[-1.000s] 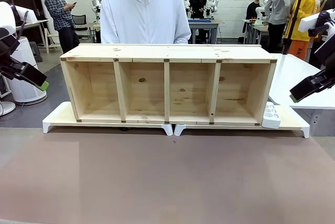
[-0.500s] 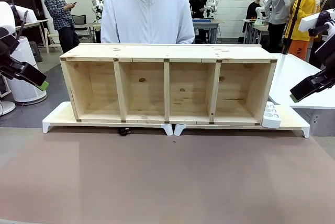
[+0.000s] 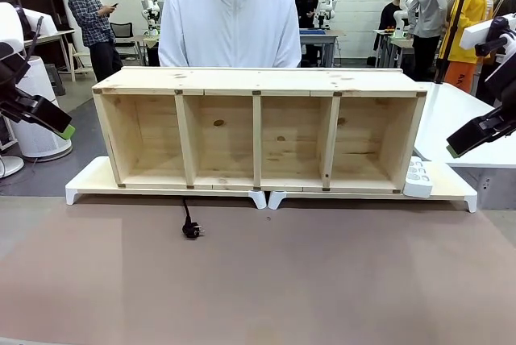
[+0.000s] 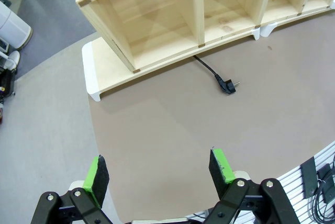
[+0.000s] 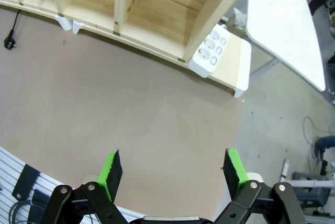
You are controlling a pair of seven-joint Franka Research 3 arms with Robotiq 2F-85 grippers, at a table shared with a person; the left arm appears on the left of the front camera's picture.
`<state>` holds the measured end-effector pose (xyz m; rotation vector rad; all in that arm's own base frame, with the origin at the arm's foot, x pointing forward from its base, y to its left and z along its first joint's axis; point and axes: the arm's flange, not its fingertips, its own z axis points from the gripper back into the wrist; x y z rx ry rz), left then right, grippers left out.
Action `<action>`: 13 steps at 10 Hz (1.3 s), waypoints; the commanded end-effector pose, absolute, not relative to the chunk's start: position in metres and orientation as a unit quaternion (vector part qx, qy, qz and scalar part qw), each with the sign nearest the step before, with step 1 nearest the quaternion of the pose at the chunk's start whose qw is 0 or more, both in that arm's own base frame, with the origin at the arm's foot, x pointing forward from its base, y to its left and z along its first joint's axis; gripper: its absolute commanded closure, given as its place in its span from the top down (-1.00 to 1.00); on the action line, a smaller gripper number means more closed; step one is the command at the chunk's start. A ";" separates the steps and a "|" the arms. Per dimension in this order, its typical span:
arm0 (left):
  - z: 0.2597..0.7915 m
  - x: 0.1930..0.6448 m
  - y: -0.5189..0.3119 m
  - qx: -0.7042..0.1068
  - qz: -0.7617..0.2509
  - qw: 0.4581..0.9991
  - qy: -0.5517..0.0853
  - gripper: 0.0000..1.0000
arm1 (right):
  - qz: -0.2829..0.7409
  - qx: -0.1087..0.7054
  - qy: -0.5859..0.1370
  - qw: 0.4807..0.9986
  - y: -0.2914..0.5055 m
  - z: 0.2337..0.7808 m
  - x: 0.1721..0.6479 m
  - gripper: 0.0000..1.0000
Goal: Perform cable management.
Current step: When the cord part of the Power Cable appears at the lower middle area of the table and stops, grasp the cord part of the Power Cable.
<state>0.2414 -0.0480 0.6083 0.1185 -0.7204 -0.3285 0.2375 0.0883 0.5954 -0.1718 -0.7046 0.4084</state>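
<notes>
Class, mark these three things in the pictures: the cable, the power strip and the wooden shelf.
cable (image 3: 192,231): front view, on the plug at its end.
power strip (image 5: 210,49): right wrist view, on its socket face.
wooden shelf (image 3: 258,81): front view, on the top board.

There is one wooden shelf (image 3: 258,79) with four compartments, and it stands on two white platforms (image 3: 90,179). One cable (image 3: 187,214) with one plug (image 3: 193,232) lies at the lower left of centre. I count also one power strip (image 3: 417,177), several people (image 3: 230,22) and two grippers: the left gripper (image 4: 159,174) and the right gripper (image 5: 172,170).
</notes>
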 end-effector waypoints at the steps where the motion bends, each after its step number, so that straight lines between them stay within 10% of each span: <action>1: 0.608 0.244 -0.050 0.061 -0.161 0.919 -0.354 1.00 | 0.195 -0.085 -0.342 0.915 0.086 0.595 0.238 1.00; 13: 0.608 0.244 -0.050 0.061 -0.161 0.919 -0.354 1.00 | 0.195 -0.085 -0.342 0.915 0.086 0.595 0.238 1.00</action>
